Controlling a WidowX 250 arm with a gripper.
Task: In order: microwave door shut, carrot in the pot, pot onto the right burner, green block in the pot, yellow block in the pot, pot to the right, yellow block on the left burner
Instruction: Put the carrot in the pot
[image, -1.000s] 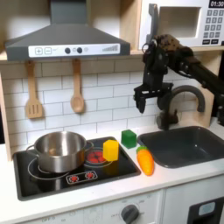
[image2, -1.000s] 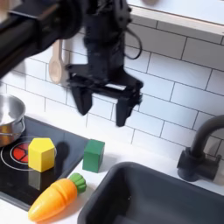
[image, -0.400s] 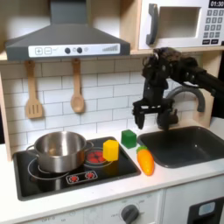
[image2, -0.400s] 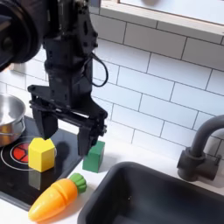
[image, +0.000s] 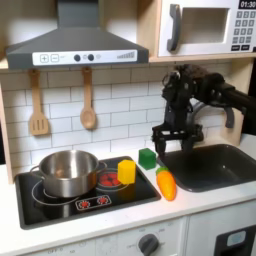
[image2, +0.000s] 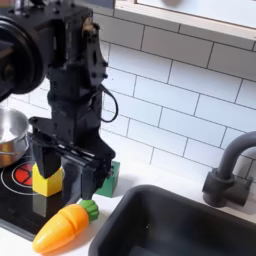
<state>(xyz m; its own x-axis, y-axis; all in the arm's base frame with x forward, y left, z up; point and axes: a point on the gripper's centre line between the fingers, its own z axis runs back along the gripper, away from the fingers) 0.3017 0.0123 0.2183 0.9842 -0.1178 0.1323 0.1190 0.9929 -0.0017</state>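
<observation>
I see the claw (image2: 66, 165) spread open, hovering low over the carrot (image2: 64, 226). Yellow block (image2: 46, 178) and green block (image2: 108, 177) crowd its fingertips; sink edge just beside.

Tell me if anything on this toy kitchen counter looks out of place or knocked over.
Only one oddity: the carrot lies on its side, on the counter between the cooktop and the sink. The pot stands upright; nothing looks spilled or damaged.
</observation>
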